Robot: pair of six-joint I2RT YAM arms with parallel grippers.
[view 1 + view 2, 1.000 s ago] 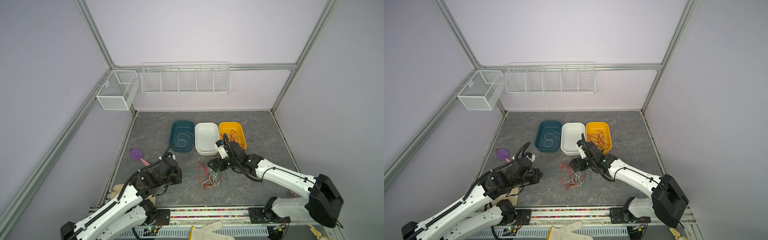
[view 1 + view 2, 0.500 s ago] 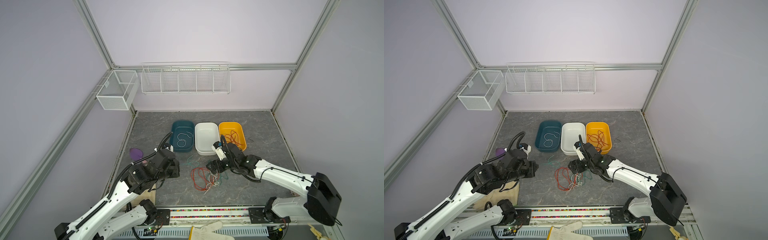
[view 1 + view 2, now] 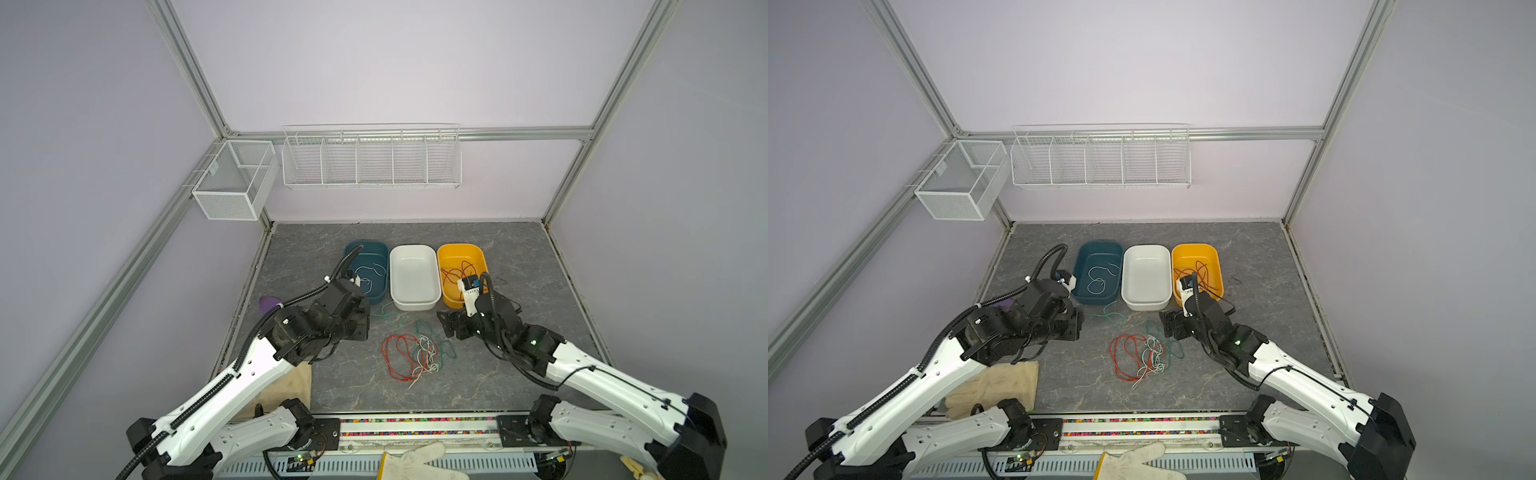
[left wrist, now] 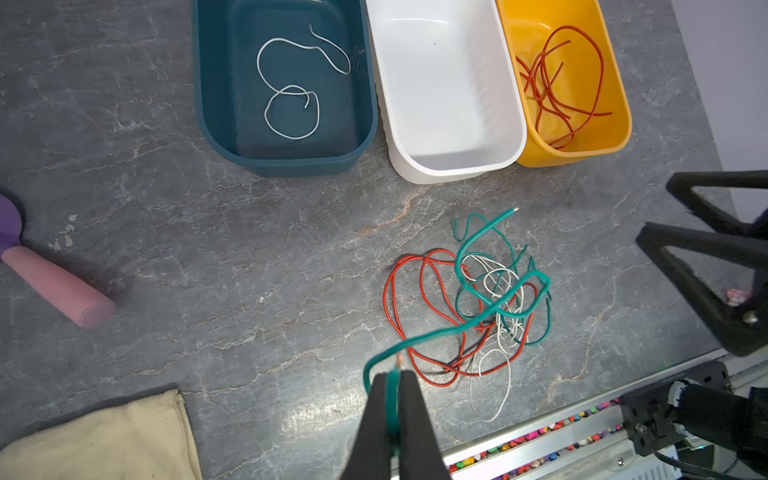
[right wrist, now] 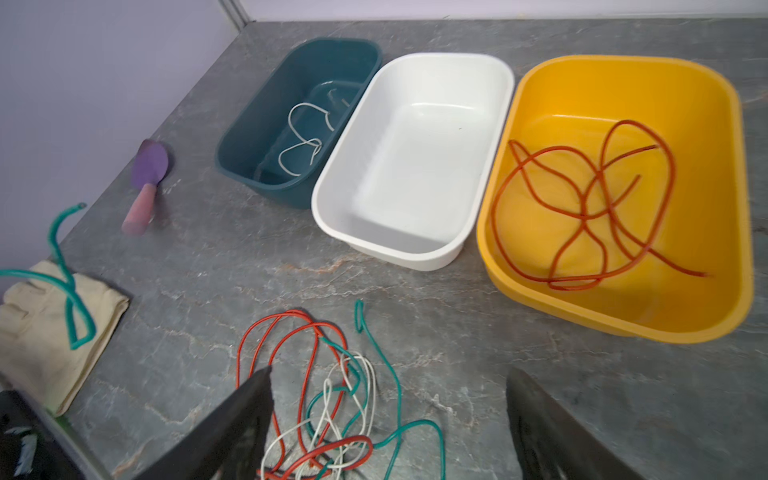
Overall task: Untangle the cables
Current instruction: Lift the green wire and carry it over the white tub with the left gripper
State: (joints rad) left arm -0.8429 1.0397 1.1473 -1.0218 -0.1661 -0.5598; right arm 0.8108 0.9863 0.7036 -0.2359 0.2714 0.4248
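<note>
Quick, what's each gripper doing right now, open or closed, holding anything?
Left gripper: closed, holding a green cable near its end.
Right gripper: open, holding nothing.

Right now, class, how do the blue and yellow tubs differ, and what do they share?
The blue tub holds a white cable; the yellow tub holds red cables. In both top views the blue tub is leftmost, the yellow tub rightmost, the white tub between. Both stand upright on the table.
</note>
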